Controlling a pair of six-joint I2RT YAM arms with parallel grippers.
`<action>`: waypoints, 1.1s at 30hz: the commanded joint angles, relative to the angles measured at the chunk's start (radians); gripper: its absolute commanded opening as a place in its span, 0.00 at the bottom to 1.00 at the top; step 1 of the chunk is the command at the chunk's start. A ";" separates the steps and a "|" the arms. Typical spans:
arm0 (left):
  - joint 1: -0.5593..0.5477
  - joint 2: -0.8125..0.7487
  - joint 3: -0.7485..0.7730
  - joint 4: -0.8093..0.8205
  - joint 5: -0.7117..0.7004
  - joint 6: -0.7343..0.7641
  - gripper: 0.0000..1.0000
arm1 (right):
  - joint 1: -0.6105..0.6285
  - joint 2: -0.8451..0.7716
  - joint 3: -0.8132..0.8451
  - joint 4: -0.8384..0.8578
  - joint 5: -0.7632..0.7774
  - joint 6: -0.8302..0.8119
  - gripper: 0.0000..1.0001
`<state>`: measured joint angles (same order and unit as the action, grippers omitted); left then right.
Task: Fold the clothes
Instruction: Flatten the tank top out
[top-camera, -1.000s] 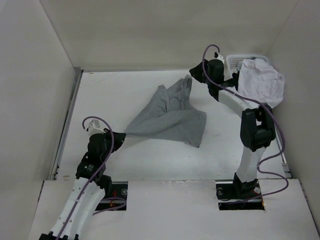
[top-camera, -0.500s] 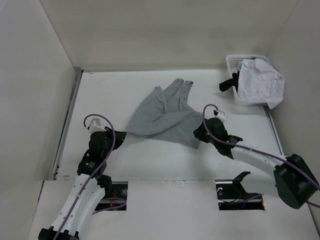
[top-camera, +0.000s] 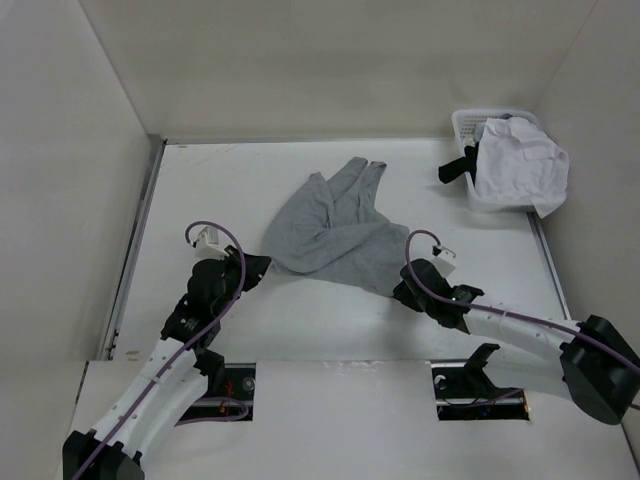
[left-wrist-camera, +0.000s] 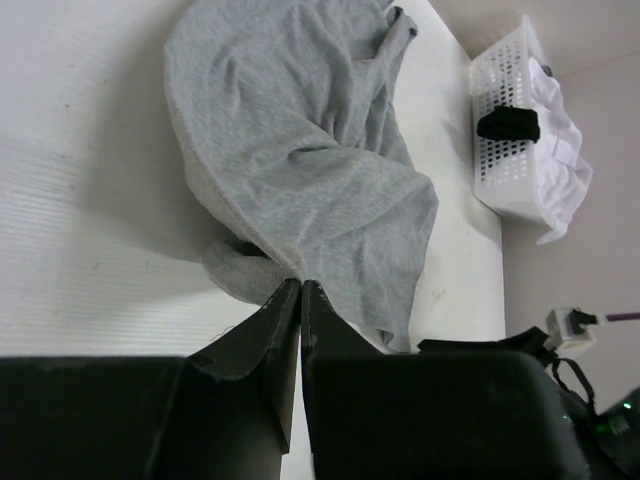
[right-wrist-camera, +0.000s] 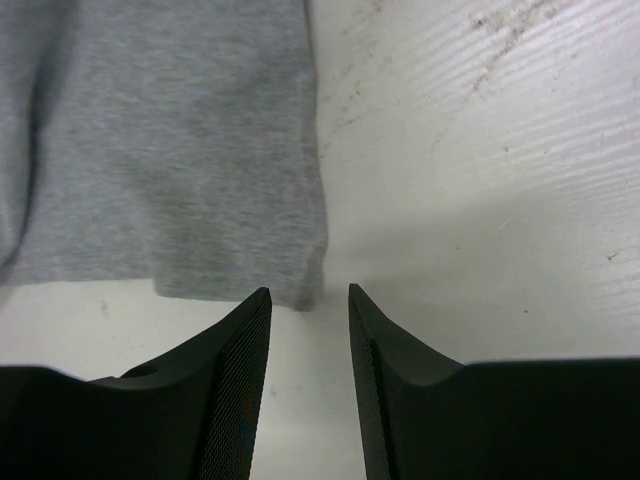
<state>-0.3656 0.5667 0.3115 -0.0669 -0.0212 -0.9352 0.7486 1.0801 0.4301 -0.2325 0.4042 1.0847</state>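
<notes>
The grey T-shirt (top-camera: 330, 225) lies crumpled on the middle of the table (top-camera: 220, 180), with its near hem reaching toward the 2 arms. The left gripper (top-camera: 256, 266) is at the shirt's near left corner. In the left wrist view its jaws are pressed together with a bunch of fabric right at the tips, so it appears to have a thin pinch of the hem. The right gripper (right-wrist-camera: 308, 292) sits low at the near right corner with its jaws partly apart and nothing held. The hem's corner lies just ahead of the gap, touching neither finger as far as the right wrist view shows.

The step in hand looks like taking this 2nd corner so the shirt can be drawn out flat before any fold. To do it well, the right gripper should probably slide forward low along the table until the cloth sits well inside the gap. It should close only then, since a shallow pinch on soft knit is likely to slip. The left gripper would do best to hold without pulling until the right has closed, or the corner may drag away. After that, an even pull apart should take out the wrinkles.

Counted: 1 grey T-shirt, 2 grippers, 1 white basket (top-camera: 462, 125) at the far right, 1 white garment (top-camera: 520, 165) heaped in it, and 1 small black item (top-camera: 458, 168) hanging on its side.
</notes>
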 joint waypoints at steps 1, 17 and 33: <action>-0.011 -0.004 0.005 0.090 0.001 0.009 0.03 | 0.018 0.049 0.002 0.018 0.004 0.040 0.39; -0.009 0.013 0.023 0.105 0.001 0.013 0.03 | 0.022 0.094 0.019 0.085 0.013 0.034 0.03; -0.020 0.073 0.690 0.118 -0.169 0.101 0.02 | 0.310 -0.396 0.938 -0.337 0.522 -0.587 0.00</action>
<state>-0.3885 0.6216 0.8822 -0.0200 -0.1497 -0.8692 0.9943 0.6437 1.2510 -0.5167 0.7708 0.7044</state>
